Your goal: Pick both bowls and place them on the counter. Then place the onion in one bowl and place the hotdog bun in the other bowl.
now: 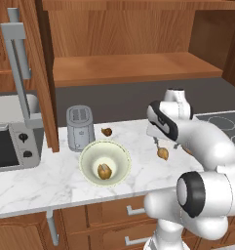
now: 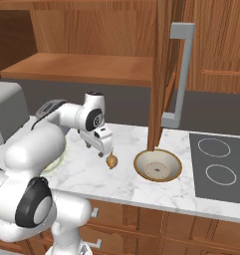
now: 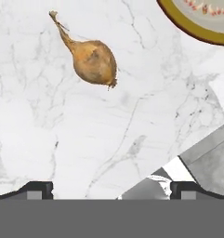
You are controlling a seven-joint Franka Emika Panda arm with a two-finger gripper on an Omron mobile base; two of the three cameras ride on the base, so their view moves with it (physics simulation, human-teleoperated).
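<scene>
Wide-open, empty gripper (image 3: 111,188) above the onion (image 3: 93,60), lying on the counter (image 3: 62,139) near the tan bowl (image 3: 197,21); probably light, firm, papery-slick, best grasped across the round bulb, not the stem.

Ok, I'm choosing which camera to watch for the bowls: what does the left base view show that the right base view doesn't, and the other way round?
Left base view: the cream-white bowl seen from above with a tan piece of food in it, a small dark lump behind it, and the microwave. Right base view: the tan-brown bowl, with nothing in it. Shared: the onion lying on the marble counter, the toaster and the cooktop.
</scene>
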